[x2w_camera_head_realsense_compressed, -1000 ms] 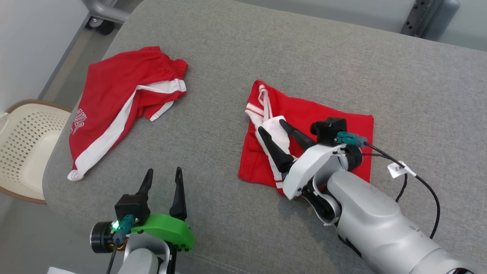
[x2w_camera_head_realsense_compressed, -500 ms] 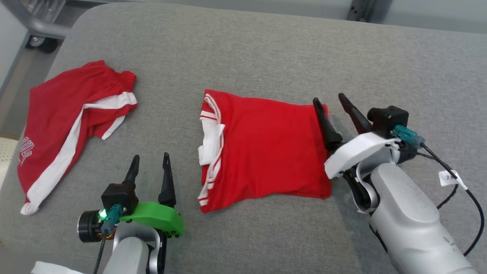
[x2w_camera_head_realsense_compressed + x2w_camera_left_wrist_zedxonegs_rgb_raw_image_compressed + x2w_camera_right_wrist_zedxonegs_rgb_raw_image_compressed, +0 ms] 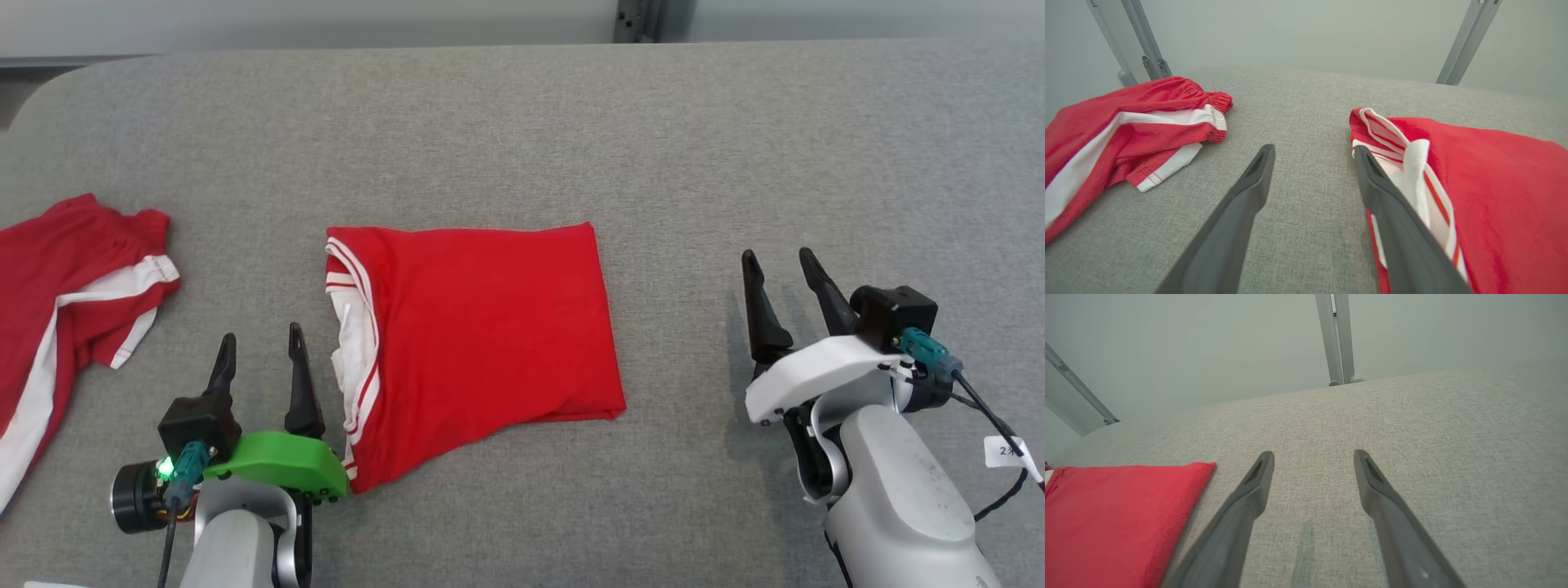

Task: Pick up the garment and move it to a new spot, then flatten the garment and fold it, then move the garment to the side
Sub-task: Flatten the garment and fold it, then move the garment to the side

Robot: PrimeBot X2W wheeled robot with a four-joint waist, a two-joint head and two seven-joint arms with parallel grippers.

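Observation:
A folded red garment [image 3: 482, 318] with white-striped trim along its left edge lies flat on the grey cloth surface [image 3: 571, 122]. My left gripper [image 3: 261, 335] stands open just left of that trim, its right finger close beside the cloth. In the left wrist view the trim [image 3: 1412, 163] sits right of my open left gripper [image 3: 1314, 150]. My right gripper [image 3: 776, 256] is open and empty, well off the garment's right edge. In the right wrist view the garment's corner [image 3: 1106, 518] lies left of the open right gripper [image 3: 1313, 454].
A second red garment [image 3: 57, 286] with white bands lies crumpled at the far left, also in the left wrist view [image 3: 1126, 118]. Metal frame posts [image 3: 1335, 335] stand beyond the far edge of the surface. Bare grey cloth stretches behind and to the right.
The head camera has swung right. My right gripper drew off from the garment to the right. The garment now lies flat; the left gripper stays open.

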